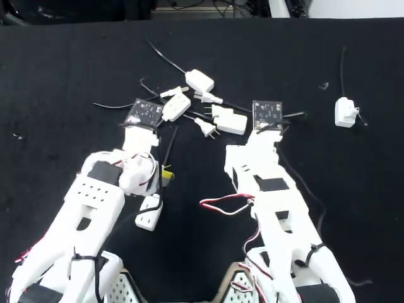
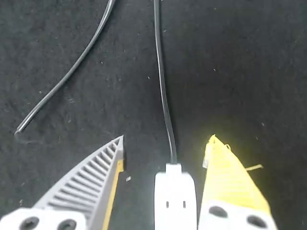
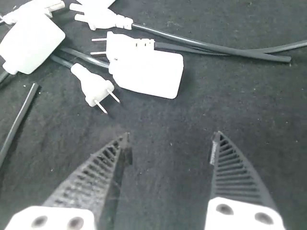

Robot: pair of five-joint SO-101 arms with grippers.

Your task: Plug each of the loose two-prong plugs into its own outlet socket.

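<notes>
Left gripper (image 2: 166,140): fingers spread, white rectangular outlet socket (image 2: 175,197) between them. Right gripper (image 3: 172,136): fingers apart over black desk (image 3: 240,96), near small white two-prong plug (image 3: 90,86).

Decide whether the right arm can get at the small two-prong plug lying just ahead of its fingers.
Probably yes. The right arm's fingers stand open, and only bare table lies between them and the small plug, with nothing on top of it.
</notes>
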